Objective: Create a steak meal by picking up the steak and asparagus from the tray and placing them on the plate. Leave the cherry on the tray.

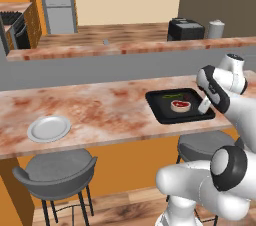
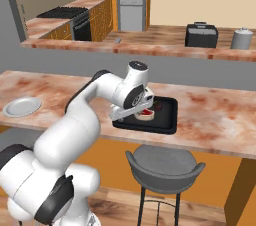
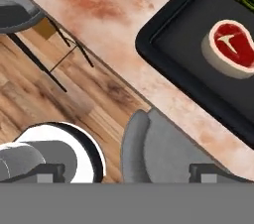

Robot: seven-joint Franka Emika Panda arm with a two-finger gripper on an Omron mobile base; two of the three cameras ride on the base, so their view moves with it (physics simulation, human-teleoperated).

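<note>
Marbled reddish surface [image 1: 100, 110] across mid-frame, grey stools [image 1: 57, 170] beneath, wood floor [image 3: 59, 104] below. Black tray [image 1: 156, 106] right of centre, carrying steak [image 1: 181, 105] and asparagus [image 1: 172, 96]. Plate [image 1: 48, 128] lower left, well apart. Gripper [image 1: 204, 106] above surface's front edge, short of tray, jaws apart, holding nothing.

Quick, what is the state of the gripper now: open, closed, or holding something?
Gripper: open and holding nothing, above the counter's front edge, short of the tray; the steak lies untouched.
</note>
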